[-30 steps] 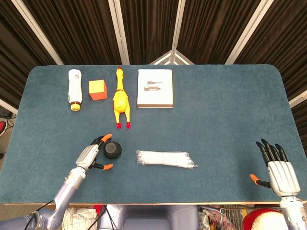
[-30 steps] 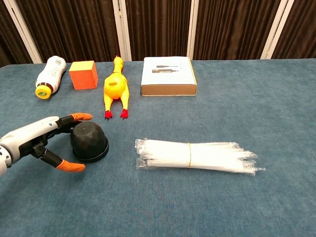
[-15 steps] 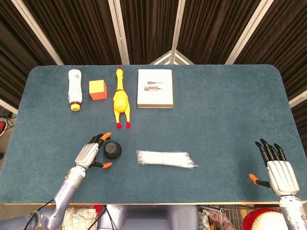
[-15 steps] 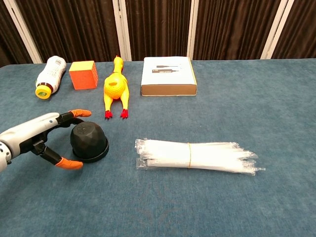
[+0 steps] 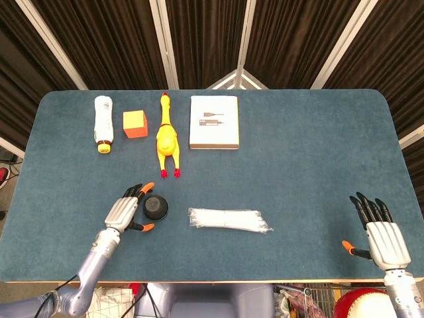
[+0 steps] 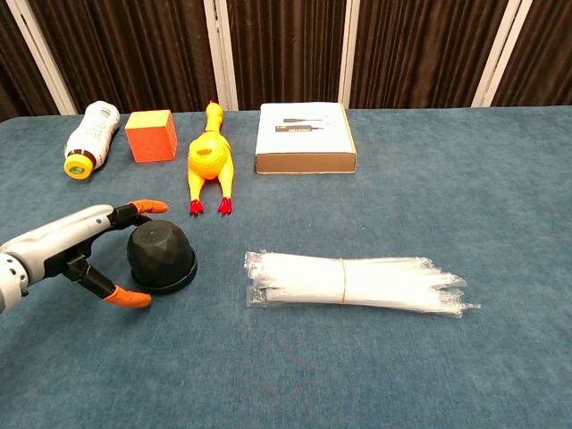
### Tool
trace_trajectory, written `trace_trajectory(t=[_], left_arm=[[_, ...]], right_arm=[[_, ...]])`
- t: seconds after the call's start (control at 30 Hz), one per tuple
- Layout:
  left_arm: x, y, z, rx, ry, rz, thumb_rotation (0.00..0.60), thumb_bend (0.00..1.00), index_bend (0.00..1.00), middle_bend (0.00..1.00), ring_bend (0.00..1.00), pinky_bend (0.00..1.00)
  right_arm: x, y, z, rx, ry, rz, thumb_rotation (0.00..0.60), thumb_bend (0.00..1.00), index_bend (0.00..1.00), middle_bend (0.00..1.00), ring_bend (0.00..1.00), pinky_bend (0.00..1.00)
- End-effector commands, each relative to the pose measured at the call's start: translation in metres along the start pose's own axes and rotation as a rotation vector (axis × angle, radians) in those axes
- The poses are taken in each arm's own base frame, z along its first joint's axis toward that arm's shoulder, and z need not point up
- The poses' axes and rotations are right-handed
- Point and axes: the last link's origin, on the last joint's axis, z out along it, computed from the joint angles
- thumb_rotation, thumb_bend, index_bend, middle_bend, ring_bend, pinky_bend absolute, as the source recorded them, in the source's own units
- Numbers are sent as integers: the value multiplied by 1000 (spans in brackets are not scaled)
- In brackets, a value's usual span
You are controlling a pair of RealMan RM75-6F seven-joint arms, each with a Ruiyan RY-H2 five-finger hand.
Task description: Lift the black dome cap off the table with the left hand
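The black dome cap [image 5: 156, 208] [image 6: 161, 256] stands on the blue table, left of the middle and near the front. My left hand [image 5: 127, 210] [image 6: 79, 244] lies just left of it, fingers spread around its left side with orange tips in front of and behind the cap. I cannot tell whether any finger touches it, and the cap rests on the table. My right hand [image 5: 379, 233] hovers near the front right corner, fingers spread and holding nothing. It does not show in the chest view.
A clear bundle of straws [image 5: 228, 220] [image 6: 353, 281] lies right of the cap. Along the back stand a white bottle [image 5: 103, 123], an orange cube [image 5: 134, 124], a yellow rubber chicken [image 5: 166, 136] and a white box [image 5: 214, 122].
My left hand has barely moved and is still beside the cap. My right hand has drifted a little to the left. The cap has not moved.
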Motion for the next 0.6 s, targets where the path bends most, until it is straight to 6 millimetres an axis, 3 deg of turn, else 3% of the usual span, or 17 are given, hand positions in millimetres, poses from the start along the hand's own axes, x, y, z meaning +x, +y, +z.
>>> trace_trajectory(t=[0.03, 0.6], left_arm=[[-3, 1, 1, -3, -2, -10, 600, 147, 39, 168, 0, 0], [-12, 5, 5, -31, 5, -55, 600, 207, 49, 221, 0, 0]], right_arm=[[0, 0, 0, 0, 0, 0, 600, 189, 15, 30, 122, 0], [-1, 1, 1, 1, -8, 7, 600, 189, 15, 31, 122, 0]])
